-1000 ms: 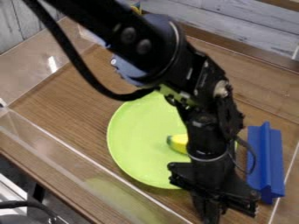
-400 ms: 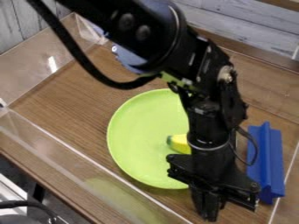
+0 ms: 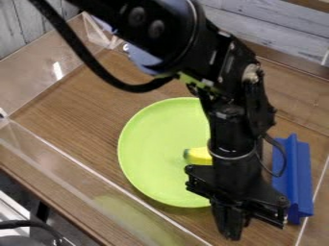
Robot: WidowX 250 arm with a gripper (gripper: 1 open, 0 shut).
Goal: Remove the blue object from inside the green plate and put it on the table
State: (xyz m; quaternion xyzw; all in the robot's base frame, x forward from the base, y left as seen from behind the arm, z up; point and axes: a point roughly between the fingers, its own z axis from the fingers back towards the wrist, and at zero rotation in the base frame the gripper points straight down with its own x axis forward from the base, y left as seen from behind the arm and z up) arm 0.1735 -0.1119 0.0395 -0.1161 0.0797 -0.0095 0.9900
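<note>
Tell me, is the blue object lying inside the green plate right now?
No, the blue object lies on the table, right of the green plate.

The arm [image 3: 193, 58] is matte black with bulky rounded joints, loose black cables and a narrow black claw [image 3: 236, 226].

I see the blue object [image 3: 294, 176] lying on the bench [image 3: 77, 106] at right, just beside the green plate [image 3: 154, 149]. My tool [image 3: 237, 227], jaws closed and empty, points down at lower centre.
</note>
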